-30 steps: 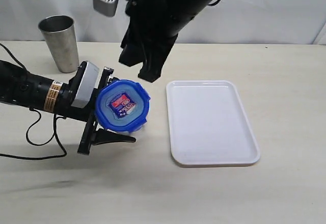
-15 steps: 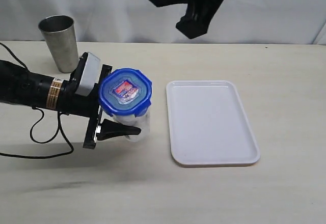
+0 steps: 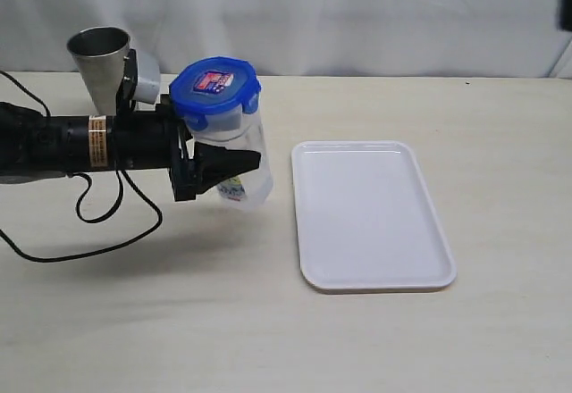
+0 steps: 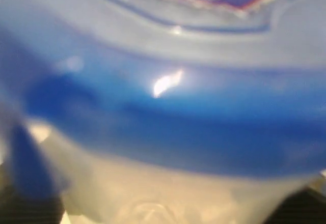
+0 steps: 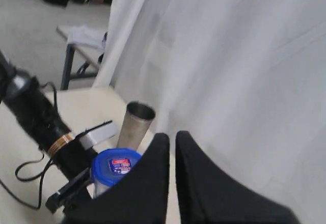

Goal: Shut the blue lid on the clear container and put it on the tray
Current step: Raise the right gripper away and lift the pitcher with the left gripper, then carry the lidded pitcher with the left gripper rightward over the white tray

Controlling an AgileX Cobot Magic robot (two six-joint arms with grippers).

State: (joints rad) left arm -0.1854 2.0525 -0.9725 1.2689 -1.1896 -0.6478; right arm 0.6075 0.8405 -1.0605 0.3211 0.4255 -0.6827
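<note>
Where the container (image 3: 257,180) is held, cup (image 3: 96,64) stands behind, tray (image 3: 371,219) beside.

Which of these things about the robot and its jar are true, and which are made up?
1. The round bright blue plastic lid sits on top of the tall clear plastic container. True.
2. The container stands on the flat white rectangular plastic tray. False: the left pincer holds it beside the tray, not on it.
3. The shiny metal cup lies tipped over. False: it stands upright.
4. The right pincer is shut and holds nothing. True.
</note>
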